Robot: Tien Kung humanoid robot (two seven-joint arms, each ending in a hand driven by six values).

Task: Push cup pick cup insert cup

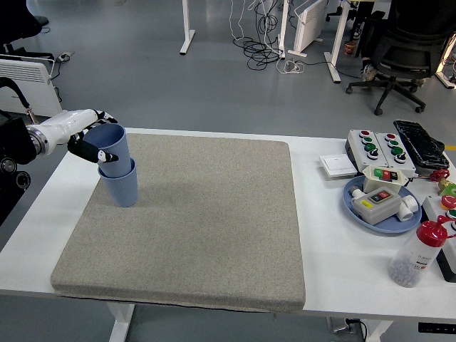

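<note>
Writing cannot be made out anywhere in the head view: the control boxes and the bottle are too small to read, and no brand shows.

At the left of the frame the left robot hand [91,140] comes in from the edge on a white forearm, its dark-tipped fingers [107,155] curled around the rim of the upper blue cup [112,147], gripping it. That cup sits tilted inside the lower blue cup [120,184], which stands upright on the grey mat [192,221] near the mat's upper left corner. The right robot hand does not show.

The mat covers most of the white surface [335,249], leaving a bare strip on the left and a wider bare area on the right. At the right of the frame a blue plate [354,204] carries a pale control box with a green and a red button [377,201]. Above it stands a grey button box [376,147] with red and green buttons, with a white switch plate [337,165] just to its left and a black tray [420,144] to its right. A clear bottle with a red cap [417,253] stands at the lower right.

Beyond the surface lies a grey floor with white desk legs, loose cables [267,43] and a black office chair [399,50] at the upper right.
</note>
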